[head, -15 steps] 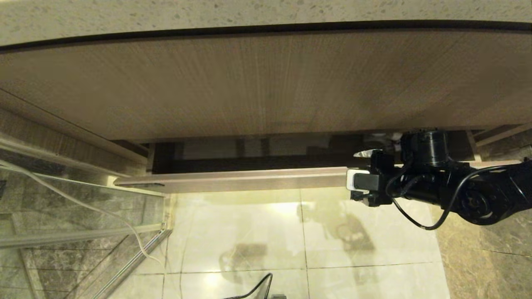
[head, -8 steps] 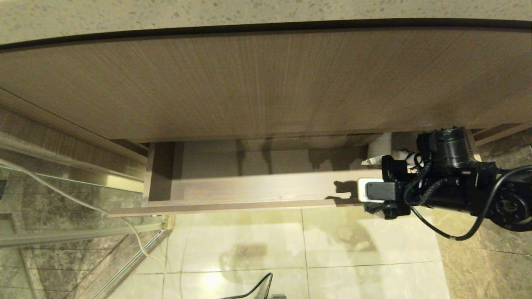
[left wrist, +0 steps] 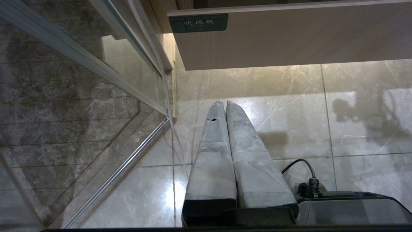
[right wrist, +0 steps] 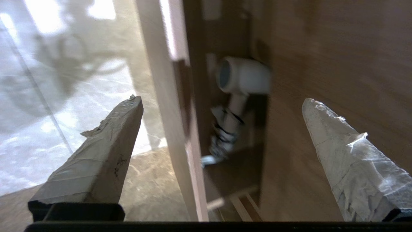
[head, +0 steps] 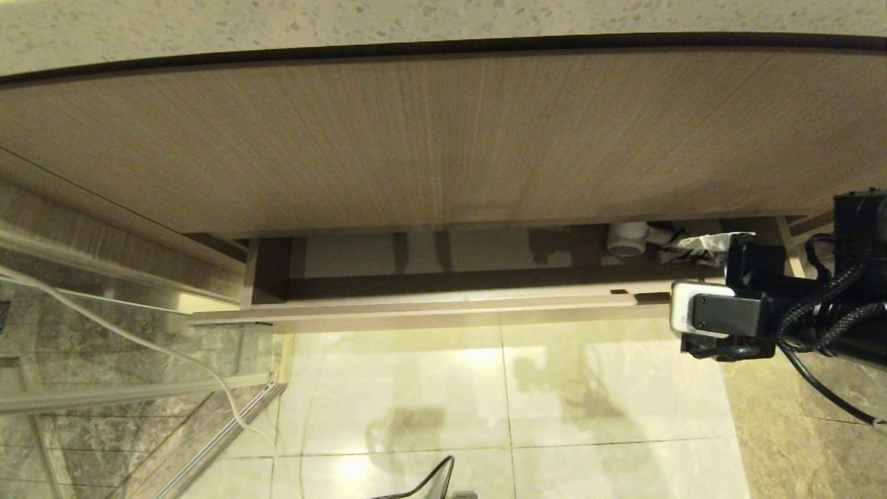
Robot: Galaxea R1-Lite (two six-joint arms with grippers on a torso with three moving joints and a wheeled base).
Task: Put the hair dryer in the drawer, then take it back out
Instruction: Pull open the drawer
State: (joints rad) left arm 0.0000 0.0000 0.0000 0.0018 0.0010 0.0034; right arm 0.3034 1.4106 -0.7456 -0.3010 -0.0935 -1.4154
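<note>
While you watch right end: one drawer (head: 429, 312) partly pulled out under one wood-grain panel (head: 443, 138). One hair dryer (right wrist: 243, 79) lies inside drawer at its right end, cord bundled beside it. Right gripper (right wrist: 222, 106) spread wide, straddling drawer front, holding nothing. Left gripper (left wrist: 225, 108) parked low over floor tiles (left wrist: 289, 106), fingers pressed together, holding nothing.
</note>
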